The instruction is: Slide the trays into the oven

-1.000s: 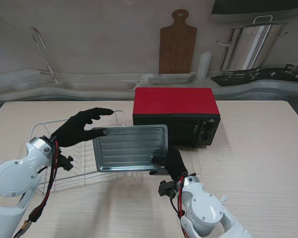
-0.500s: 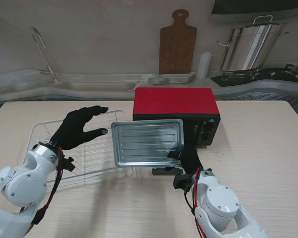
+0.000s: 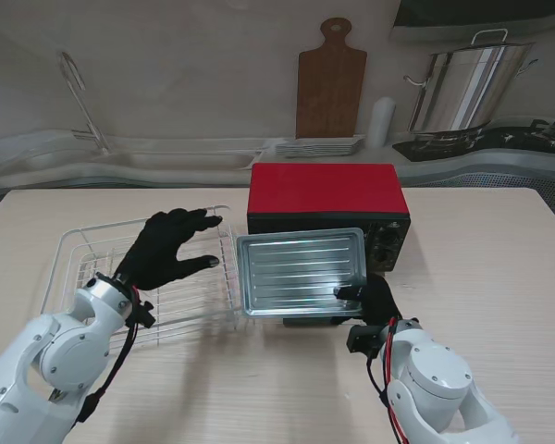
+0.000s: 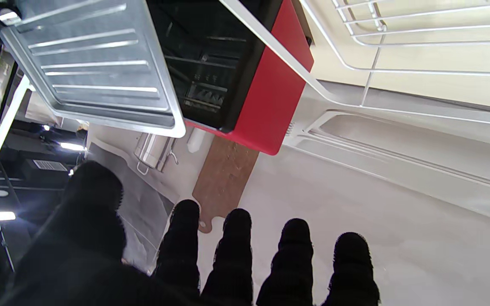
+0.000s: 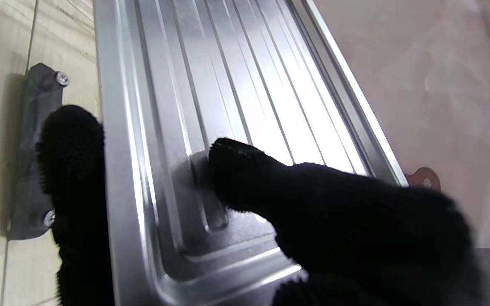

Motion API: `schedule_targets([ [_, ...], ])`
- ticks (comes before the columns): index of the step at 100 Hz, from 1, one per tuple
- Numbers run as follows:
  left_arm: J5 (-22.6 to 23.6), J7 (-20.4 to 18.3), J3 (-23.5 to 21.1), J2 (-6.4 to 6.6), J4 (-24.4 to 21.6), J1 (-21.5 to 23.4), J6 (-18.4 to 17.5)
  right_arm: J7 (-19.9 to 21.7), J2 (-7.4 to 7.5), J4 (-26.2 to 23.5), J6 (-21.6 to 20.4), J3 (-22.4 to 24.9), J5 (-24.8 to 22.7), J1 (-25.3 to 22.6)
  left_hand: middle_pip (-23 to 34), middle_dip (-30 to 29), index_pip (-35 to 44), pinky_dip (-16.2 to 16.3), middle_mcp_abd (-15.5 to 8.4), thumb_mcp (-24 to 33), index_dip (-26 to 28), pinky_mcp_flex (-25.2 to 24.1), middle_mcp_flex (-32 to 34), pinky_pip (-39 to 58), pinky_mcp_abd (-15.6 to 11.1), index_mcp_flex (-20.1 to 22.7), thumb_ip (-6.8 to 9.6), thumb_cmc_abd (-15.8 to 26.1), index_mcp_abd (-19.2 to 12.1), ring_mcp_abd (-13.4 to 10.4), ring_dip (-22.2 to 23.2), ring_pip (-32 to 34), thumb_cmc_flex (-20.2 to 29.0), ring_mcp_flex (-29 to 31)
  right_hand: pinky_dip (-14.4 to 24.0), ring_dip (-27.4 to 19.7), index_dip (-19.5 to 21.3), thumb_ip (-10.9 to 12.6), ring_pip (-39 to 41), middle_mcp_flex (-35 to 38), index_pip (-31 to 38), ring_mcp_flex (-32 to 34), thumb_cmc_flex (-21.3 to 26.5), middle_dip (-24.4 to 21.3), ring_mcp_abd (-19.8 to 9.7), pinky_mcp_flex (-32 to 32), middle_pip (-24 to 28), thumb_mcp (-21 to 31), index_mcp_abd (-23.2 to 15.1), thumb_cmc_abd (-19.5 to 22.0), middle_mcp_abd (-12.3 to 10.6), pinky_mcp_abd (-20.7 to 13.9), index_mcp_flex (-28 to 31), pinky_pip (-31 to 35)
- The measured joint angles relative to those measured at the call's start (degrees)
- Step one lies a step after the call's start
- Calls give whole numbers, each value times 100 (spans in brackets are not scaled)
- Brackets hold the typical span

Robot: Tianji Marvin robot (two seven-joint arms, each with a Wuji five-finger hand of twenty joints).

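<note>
A ribbed silver baking tray [image 3: 302,271] hangs in front of the red oven [image 3: 327,191], whose door lies open toward me. My right hand [image 3: 370,298] is shut on the tray's near right corner; in the right wrist view the thumb [image 5: 270,187] presses on the tray [image 5: 211,106] and the fingers [image 5: 72,170] curl under its rim. My left hand [image 3: 171,245] hovers open over the white wire rack [image 3: 83,268], to the left of the tray and apart from it. The left wrist view shows the tray [image 4: 96,72] before the oven's dark cavity [image 4: 202,63].
A wooden cutting board [image 3: 330,83], stacked plates [image 3: 319,146] and a steel stockpot [image 3: 462,88] stand on the counter behind the oven. The oven door's black handle [image 3: 310,320] lies on the table under the tray. A sink [image 3: 129,153] is at the back left.
The right hand has carried the tray rightward from over the rack to in front of the oven. The left hand stays open over the rack.
</note>
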Motion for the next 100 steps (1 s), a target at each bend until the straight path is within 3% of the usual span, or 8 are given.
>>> schedule_targets([
  [33, 676, -87, 415, 77, 143, -138, 41, 105, -10, -4, 495, 411, 502, -166, -7, -62, -10, -1, -8, -55, -3, -11, -64, -341, -82, -72, 1, 68, -17, -66, -120, -62, 0, -58, 1, -1, -2, 0, 12, -17, 0, 0, 0, 0, 10, 3, 67, 0, 46, 9, 68, 4, 0, 48],
  [54, 765, -47, 540, 81, 187, -180, 37, 61, -50, 2, 1144, 598, 1025, -146, -7, -63, -10, -1, -8, -120, -4, -42, -66, -411, -138, -72, 1, 79, -17, -69, -123, -62, 0, -58, 1, -1, -3, 0, 14, -82, 0, 0, 0, 28, 15, 4, 79, 0, 63, 18, 109, 6, -1, 53],
  [100, 1084, 416, 639, 69, 416, -359, -116, -395, -266, 492, 2053, 659, 1685, 450, -7, -65, -10, -54, -65, -118, -5, -43, -131, -488, -150, -72, 57, 130, -71, -142, -197, -65, 0, -65, 4, -74, -3, 0, 57, -179, 0, 0, 0, 52, 24, 9, 147, 0, 117, 46, 166, 7, -49, 64],
])
